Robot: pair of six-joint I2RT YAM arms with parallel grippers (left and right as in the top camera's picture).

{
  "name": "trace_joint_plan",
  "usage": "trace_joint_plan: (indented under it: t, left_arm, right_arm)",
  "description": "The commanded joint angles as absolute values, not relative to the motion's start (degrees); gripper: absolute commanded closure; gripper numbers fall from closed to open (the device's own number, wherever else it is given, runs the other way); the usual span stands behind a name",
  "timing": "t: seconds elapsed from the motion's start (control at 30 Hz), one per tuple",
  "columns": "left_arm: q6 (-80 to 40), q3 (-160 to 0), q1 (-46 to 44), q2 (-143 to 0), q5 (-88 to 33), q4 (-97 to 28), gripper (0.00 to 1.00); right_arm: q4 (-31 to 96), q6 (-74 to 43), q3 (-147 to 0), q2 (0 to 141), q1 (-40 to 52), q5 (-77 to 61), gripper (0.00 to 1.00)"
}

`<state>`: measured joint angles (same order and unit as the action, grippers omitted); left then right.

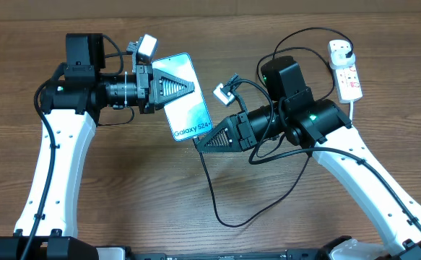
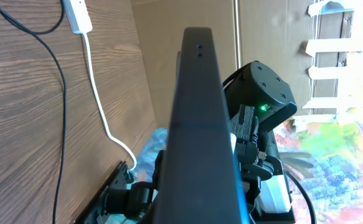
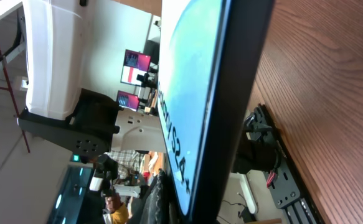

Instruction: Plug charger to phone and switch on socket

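Note:
The phone [image 1: 186,97], with a light blue screen and dark text, is held tilted above the table by my left gripper [image 1: 188,87], which is shut on its upper part. In the left wrist view the phone [image 2: 200,124] shows edge-on in the jaws [image 2: 200,211]. My right gripper [image 1: 199,142] is shut at the phone's lower short edge, with the charger's black cable [image 1: 214,198] coming out of its tip. The connector tip is hidden. The phone crosses the middle of the right wrist view [image 3: 193,93]. The white socket [image 1: 347,76] lies at the far right, with the cable's other end at its top.
The black cable loops across the table's front middle and back up past the right arm. The socket's thick white cord [image 1: 352,108] runs down beside the right arm. The socket's end [image 2: 75,15] and cord [image 2: 100,106] show in the left wrist view.

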<state>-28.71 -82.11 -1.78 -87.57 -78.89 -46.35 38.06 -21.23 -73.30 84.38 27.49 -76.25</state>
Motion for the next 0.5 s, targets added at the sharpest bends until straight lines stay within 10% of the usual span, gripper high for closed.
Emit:
trace_joint_plan:
  t: [0.0,0.47]
  left_arm:
    - [-28.23,-82.65,-1.96,-87.48,-82.96,-46.92,0.96]
    - [-27.0,-82.65,-1.96,-87.48,-85.27,-48.21,0.96]
  right_arm:
    - [34.2,-24.4,-75.09,83.05,27.24,-75.92,0.96]
    - [29.98,-28.14,-75.09,83.94,27.24,-73.95,0.96]
